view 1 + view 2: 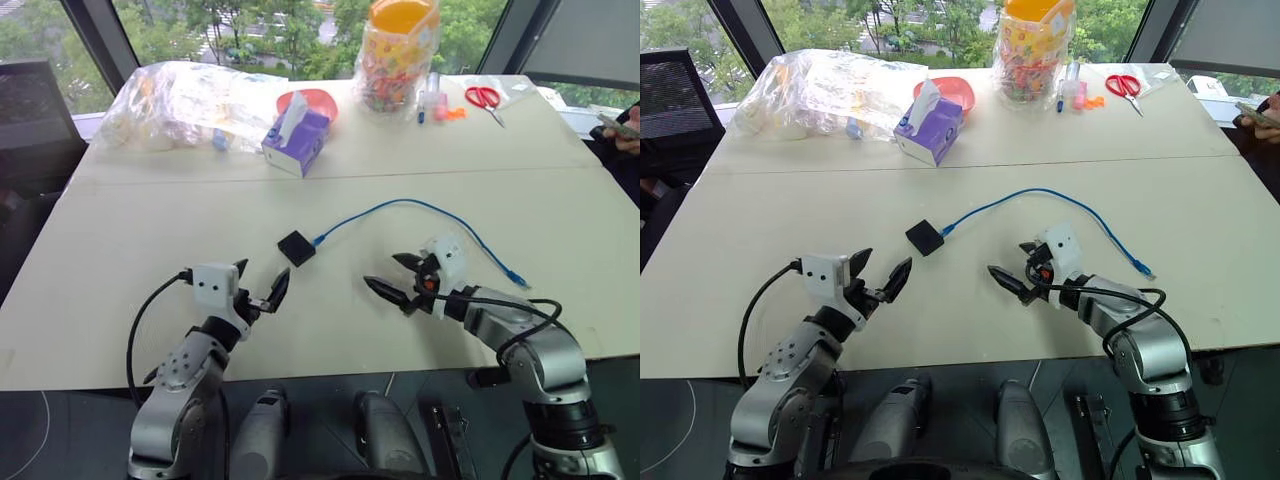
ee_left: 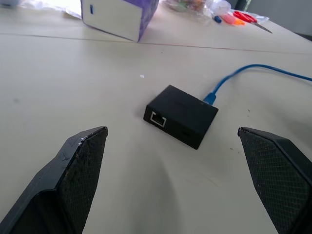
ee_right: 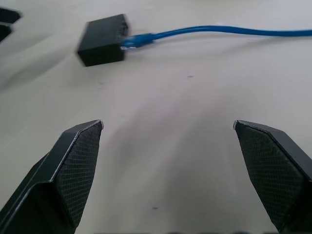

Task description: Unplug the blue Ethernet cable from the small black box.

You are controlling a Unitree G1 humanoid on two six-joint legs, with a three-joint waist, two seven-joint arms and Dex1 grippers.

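The small black box (image 1: 297, 247) lies flat near the middle of the white table. The blue Ethernet cable (image 1: 420, 206) is plugged into the box's right side, arcs away to the right and ends in a loose plug (image 1: 517, 277). My left gripper (image 1: 262, 283) hovers open just in front of the box, to its left. My right gripper (image 1: 396, 276) is open too, in front and to the right of the box, beside the cable. In the left wrist view an empty port shows on the box (image 2: 181, 115), with the blue plug (image 2: 210, 98) at its far side.
At the far side of the table stand a purple-and-white tissue box (image 1: 296, 137), a red bowl (image 1: 318, 102), a clear plastic bag (image 1: 185, 100), a jar with an orange lid (image 1: 398, 55), and red scissors (image 1: 485, 98). A person's hand (image 1: 625, 130) rests at the right edge.
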